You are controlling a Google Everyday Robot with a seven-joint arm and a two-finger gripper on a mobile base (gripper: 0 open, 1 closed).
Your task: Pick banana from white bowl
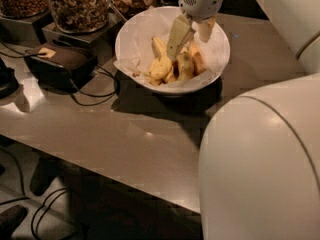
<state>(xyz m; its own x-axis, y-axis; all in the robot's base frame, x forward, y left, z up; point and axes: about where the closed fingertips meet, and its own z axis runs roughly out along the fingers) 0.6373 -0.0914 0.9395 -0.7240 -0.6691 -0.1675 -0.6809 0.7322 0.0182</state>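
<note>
The white bowl (212,71), lined with crumpled white paper, stands at the back of the table. Several yellow bananas lie in it. The freckled yellow banana (161,68) lies at the left of the pile, and an orange-tinted one (198,60) lies at the right. My gripper (189,46) hangs over the bowl from above with its fingers spread apart. The left finger (177,36) points down onto the pile just right of the freckled banana. The right finger (205,30) is shorter in view, above the orange-tinted one. Nothing is held.
Glass jars of nuts (77,6) stand on dark stands at the back left. A dark box (60,61) with cables (95,101) lies left of the bowl. My white arm casing (265,159) fills the lower right. The table's front edge (100,176) runs diagonally, with floor cables below.
</note>
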